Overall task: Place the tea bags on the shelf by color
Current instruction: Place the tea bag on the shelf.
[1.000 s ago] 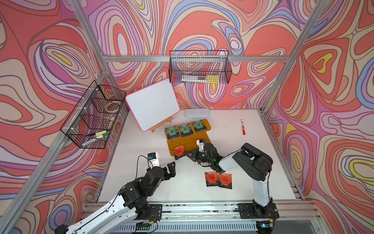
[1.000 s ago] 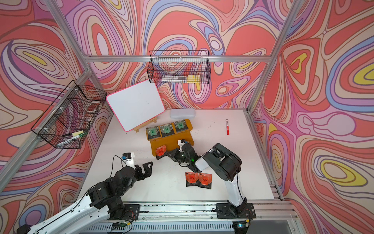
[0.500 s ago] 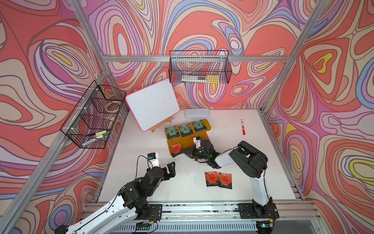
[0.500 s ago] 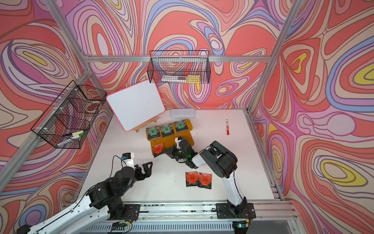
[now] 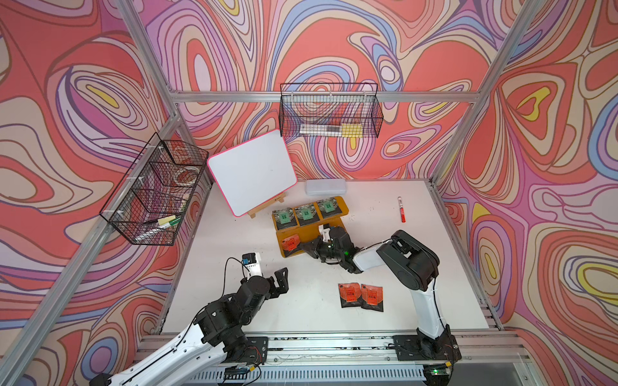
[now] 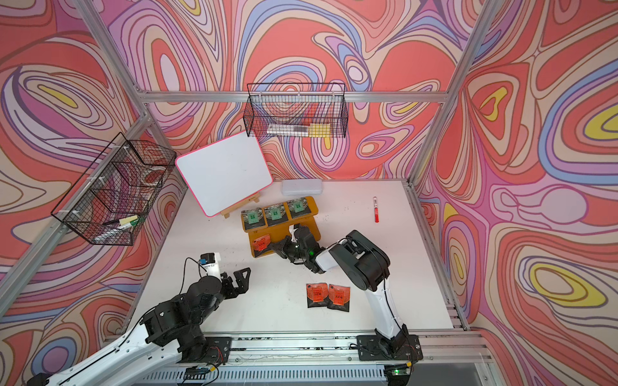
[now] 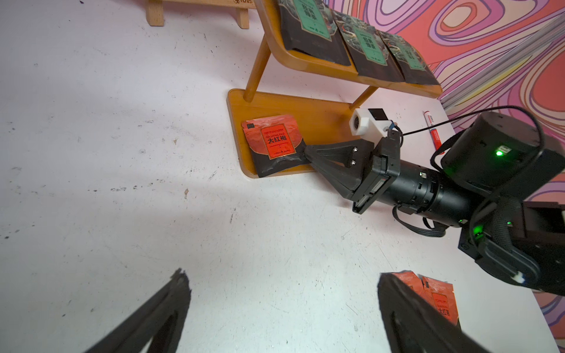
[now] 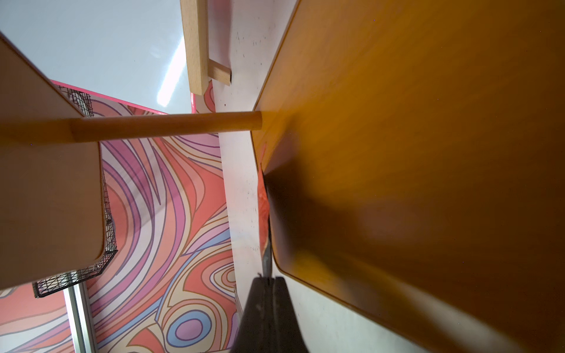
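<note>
Right gripper (image 7: 305,152) is clamping an orange bag (image 7: 275,142), laying it low on the shelf (image 7: 305,110); left gripper (image 7: 281,276) is idling, apart. Three green bags (image 5: 305,211) are lying above; two orange bags (image 5: 361,295) are waiting on the table (image 5: 317,317).

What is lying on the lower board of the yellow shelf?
One orange-red tea bag, at one end, its corner pinched by the shut right gripper. That gripper covers part of the lower board in both top views.
</note>
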### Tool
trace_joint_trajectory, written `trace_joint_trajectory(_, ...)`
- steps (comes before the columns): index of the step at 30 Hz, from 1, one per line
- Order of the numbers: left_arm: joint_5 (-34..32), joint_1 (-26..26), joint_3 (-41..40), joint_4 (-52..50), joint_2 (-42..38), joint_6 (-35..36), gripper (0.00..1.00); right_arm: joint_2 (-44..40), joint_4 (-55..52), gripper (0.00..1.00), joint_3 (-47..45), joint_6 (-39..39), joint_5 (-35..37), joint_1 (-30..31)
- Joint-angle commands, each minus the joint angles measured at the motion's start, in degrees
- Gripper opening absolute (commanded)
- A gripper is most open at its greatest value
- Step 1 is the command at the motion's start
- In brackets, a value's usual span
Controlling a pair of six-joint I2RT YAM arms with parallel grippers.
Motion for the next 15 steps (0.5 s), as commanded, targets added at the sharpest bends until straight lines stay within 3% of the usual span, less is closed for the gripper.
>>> trace_joint_trajectory(1, -1.2, 0.3, -0.5, -1.4, -0.7, -0.3, 0.99, 2.1, -0.7, 0.00, 1.7, 0.4, -0.4, -0.3)
trace_joint_trajectory(15, -1.4, 0.3, -0.9, -1.5, -1.0, -0.5, 0.99, 3.2, -3.4, 0.00, 3.7, 0.0, -0.8, -0.8)
